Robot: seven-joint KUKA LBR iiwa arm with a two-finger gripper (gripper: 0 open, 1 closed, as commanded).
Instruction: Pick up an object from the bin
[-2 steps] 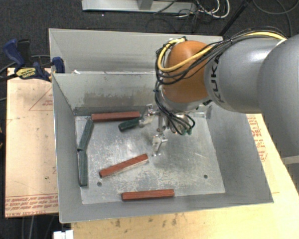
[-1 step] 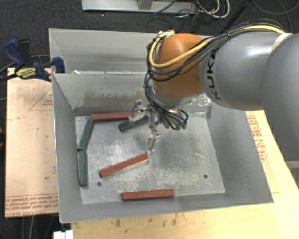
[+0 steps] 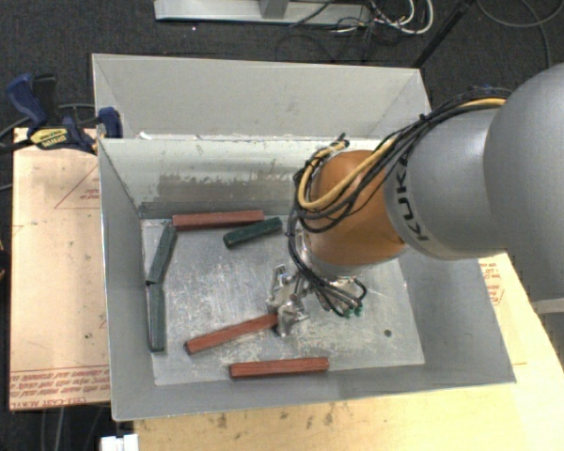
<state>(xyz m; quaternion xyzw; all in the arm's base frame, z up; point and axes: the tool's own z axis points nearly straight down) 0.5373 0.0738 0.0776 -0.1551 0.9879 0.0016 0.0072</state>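
My gripper (image 3: 286,312) is low over the bin floor, right of the middle, under the orange wrist cover. It sits at the right end of a red-brown flat stick (image 3: 229,334) that lies slanted on the floor, its left end nearer the front. Whether the gripper touches that end I cannot tell. Just in front of it, a second red-brown stick (image 3: 278,367) lies along the front wall.
A third red-brown stick (image 3: 218,220) and a short dark green stick (image 3: 253,233) lie near the back wall. Two grey-green sticks (image 3: 161,254) (image 3: 156,318) lie end to end along the left wall. The arm and its cables cover the bin's right side.
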